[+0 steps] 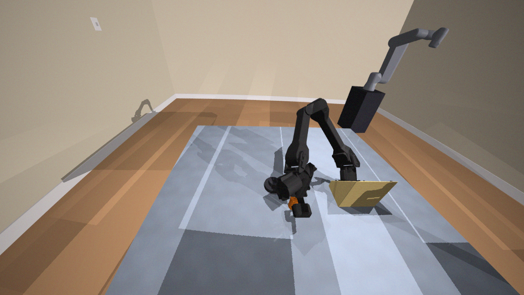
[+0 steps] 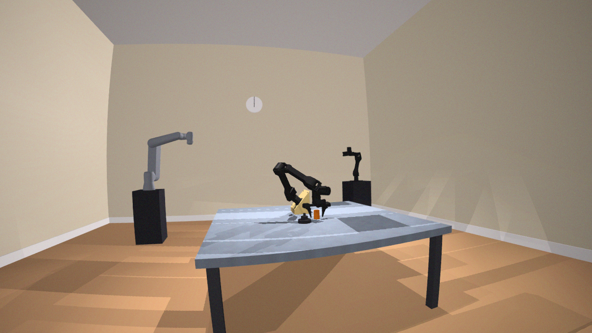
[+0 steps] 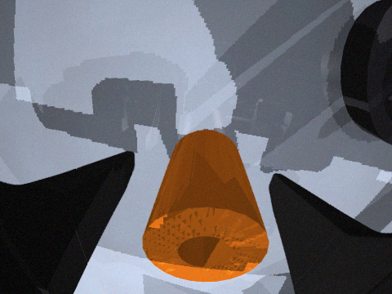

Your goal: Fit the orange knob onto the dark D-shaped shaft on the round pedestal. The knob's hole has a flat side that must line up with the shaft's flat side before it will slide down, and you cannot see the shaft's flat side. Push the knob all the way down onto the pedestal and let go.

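Observation:
The orange knob stands upright on the table, with its hole facing up. In the wrist view the hole is D-shaped, with its flat side slanting on the right. My gripper is open, pointing down, with one finger on each side of the knob and a visible gap on both sides. The dark round pedestal stands close beside the knob, at the right edge of the wrist view. Its shaft's flat side cannot be made out.
My arm's yellow wedge-shaped base stands on the table. A grey arm on a black block stands beyond the table. Another black arm stands behind at the right. Shadows cross the table top.

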Robot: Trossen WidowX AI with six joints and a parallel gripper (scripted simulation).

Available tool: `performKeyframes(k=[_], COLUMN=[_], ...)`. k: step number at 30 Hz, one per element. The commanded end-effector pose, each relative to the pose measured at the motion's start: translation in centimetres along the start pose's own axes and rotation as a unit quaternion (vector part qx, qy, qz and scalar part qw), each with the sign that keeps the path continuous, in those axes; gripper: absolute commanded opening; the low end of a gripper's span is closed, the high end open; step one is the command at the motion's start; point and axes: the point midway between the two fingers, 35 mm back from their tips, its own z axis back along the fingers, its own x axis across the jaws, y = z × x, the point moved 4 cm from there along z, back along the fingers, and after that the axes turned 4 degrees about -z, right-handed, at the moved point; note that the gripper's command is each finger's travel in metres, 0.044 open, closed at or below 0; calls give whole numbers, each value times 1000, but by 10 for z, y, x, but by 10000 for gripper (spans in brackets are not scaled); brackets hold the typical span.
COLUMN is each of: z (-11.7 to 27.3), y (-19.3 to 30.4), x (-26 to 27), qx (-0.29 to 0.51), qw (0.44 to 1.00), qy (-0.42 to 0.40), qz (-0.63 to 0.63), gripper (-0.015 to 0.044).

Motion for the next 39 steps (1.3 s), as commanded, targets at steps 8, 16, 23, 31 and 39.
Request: performKeyframes(k=[8, 16, 23, 31, 39], z=[-1, 7, 48, 100, 139], y=[0, -2, -7, -6, 1], x=[0, 1, 8, 11, 9], qx=[-2, -2, -2, -7, -1], qw=[1000, 1000, 1000, 1000, 1000], qy=[2, 1, -4, -6, -1], qz=[2, 3, 4, 12, 3], gripper=[164, 32, 0, 0, 0])
